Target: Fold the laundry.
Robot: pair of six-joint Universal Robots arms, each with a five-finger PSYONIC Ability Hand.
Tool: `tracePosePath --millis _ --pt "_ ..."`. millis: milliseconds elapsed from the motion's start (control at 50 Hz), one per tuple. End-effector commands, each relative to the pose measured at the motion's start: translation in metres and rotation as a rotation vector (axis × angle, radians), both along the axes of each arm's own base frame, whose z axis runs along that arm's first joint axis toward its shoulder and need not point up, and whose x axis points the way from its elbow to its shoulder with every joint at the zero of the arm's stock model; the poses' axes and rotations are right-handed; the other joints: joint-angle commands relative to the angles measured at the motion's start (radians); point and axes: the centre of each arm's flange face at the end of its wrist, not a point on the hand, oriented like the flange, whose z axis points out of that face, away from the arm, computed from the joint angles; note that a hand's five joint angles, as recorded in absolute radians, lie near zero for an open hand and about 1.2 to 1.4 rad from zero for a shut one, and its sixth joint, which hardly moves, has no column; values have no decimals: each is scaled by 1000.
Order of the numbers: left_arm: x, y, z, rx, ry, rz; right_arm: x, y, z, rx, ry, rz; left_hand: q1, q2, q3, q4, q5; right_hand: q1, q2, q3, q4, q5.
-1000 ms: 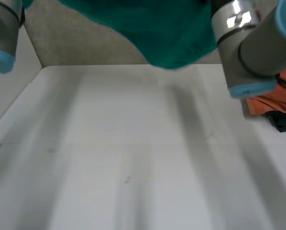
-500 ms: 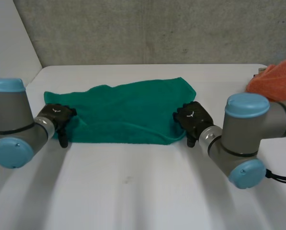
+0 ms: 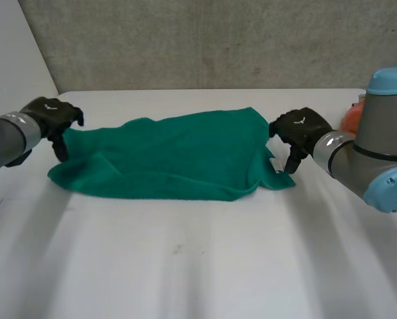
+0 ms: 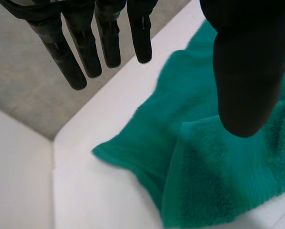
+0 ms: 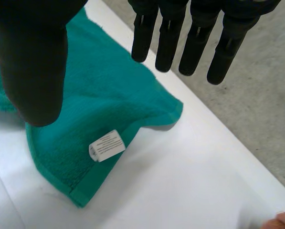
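Note:
A green towel [image 3: 171, 156] lies spread and loosely folded across the middle of the white table [image 3: 198, 266]. My left hand [image 3: 50, 114] hovers just off its left end, fingers [image 4: 85, 43] straight and apart from the thumb, holding nothing; the towel's left corner [image 4: 109, 152] lies below them. My right hand [image 3: 298, 129] hangs over the towel's right end, open too, fingers [image 5: 195, 38] straight. Under it the right corner [image 5: 85, 157] lies flat with a small white label [image 5: 106, 145] showing.
An orange cloth [image 3: 351, 118] sits at the table's far right, behind my right arm [image 3: 378, 166]. A grey wall [image 3: 205, 40] runs behind the table's back edge.
The towel, held up high a second ago, has come down onto the table. Both hands have let go of its ends and moved outward, left hand left, right hand right.

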Motion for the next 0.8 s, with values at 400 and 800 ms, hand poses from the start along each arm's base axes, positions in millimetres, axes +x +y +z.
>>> tracePosePath --millis 400,800 --pt "-11 -11 -17 58 29 -97 29 7 -69 229 -168 -26 -11 -7 -8 -9 -11 207 209 212 206 202" --pt "-31 -9 -29 52 19 -191 36 45 50 -135 -243 83 -67 -63 -63 -65 -67 886 888 891 885 881"
